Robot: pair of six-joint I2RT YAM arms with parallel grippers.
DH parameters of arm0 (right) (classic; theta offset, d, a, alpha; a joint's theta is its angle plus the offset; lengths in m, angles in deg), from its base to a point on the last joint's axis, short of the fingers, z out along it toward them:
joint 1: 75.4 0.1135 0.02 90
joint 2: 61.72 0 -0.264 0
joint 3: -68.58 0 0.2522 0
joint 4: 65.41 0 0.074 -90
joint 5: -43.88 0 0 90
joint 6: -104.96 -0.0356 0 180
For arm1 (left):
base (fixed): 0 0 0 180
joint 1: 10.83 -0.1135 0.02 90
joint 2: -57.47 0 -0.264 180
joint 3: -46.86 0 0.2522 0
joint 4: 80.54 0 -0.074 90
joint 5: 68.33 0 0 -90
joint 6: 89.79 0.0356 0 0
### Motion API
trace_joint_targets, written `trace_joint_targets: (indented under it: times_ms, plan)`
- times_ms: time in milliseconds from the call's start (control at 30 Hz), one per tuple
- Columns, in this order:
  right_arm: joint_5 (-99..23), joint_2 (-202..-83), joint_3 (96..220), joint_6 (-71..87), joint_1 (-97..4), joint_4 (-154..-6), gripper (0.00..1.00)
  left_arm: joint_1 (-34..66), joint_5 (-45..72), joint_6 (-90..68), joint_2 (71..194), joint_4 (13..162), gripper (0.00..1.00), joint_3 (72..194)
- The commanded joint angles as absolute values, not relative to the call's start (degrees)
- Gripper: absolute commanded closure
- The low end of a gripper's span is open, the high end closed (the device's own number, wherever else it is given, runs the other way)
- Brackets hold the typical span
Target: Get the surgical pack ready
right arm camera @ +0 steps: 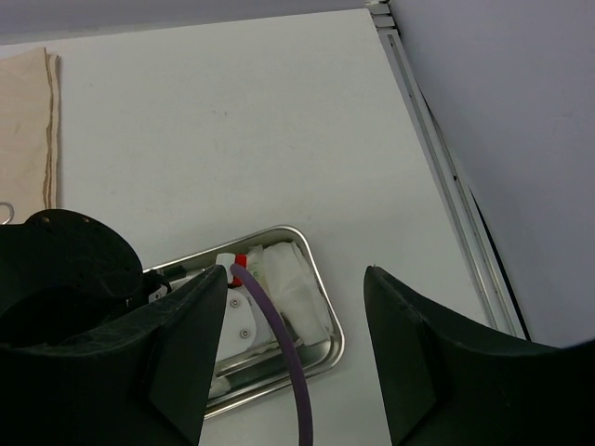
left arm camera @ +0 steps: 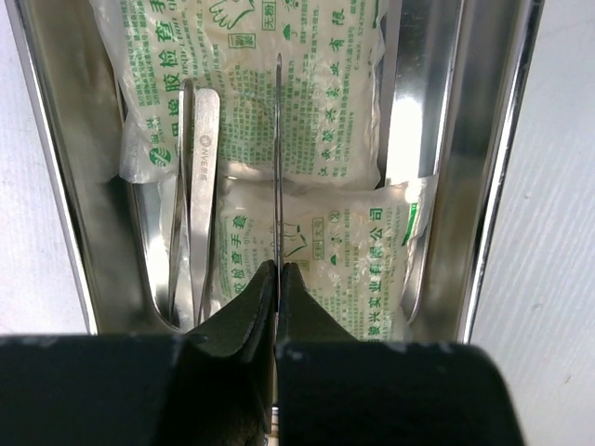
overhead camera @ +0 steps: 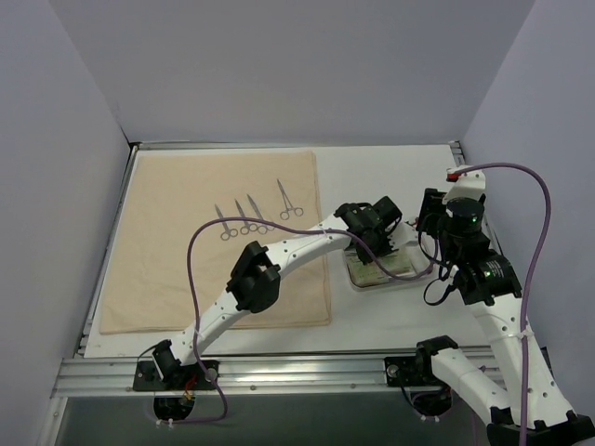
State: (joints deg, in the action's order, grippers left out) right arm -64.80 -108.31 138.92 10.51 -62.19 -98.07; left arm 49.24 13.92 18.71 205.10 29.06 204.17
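- The tray (overhead camera: 358,282) sits on the bench (overhead camera: 390,177) at 3 o'clock of the cloth (overhead camera: 186,260), just beside its edge.
- Four forceps (overhead camera: 289,200) lie in a row on the cloth, toward its 1 o'clock corner.
- Two packets (left arm camera: 316,102) lie flat in the tray, one toward 12 and one toward 6 in the left wrist view. The tweezers (left arm camera: 200,186) lie along the 9 o'clock wall.
- The left end effector (left arm camera: 279,271) is clenched on a thin steel instrument (left arm camera: 279,158). It is seen edge-on, pointing to 12 over the packets, and I cannot tell which kind it is.
- The right end effector (right arm camera: 296,279) is released and grasps nothing. It hangs above the bench off the tray's 2 o'clock side in the top view.
- My reading of the step: the left arm is laying the instrument in the tray, at 3 o'clock of the tweezers.
- To do it well, keep the instrument parallel to the tray's long walls so neither end rides up on the rim.
- Lower until the steel rests on the packets before letting go, since a drop could bounce it onto the tweezers.
- Part the fingers only a little, then lift straight up so a pad does not drag the packet film or nudge the tweezers.
- The tray looks light on a smooth bench and may slide. The right arm could steady its 3 o'clock rim, or otherwise keep clear.
- The forceps are not yet in the tray and the cloth lies unfolded, so much of the task seems left.
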Motion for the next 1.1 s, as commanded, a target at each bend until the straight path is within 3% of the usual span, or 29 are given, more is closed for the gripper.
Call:
trace_joint_targets:
  times_ms: [0, 667, 1067]
  plan:
    - [-64.2, -108.7, 139.0, 11.2, -62.1, -98.0, 0.44, 49.0, 11.4, 14.6, 201.1, 33.2, 0.98, 203.1]
    - [-62.8, -109.0, 139.6, 12.8, -62.1, -98.4, 0.44, 46.6, 10.4, 15.9, 199.3, 40.5, 0.96, 194.8]
    - [-62.6, -108.8, 140.5, 13.2, -62.1, -99.6, 0.43, 48.1, 13.6, 20.7, 196.6, 39.1, 0.57, 195.9]
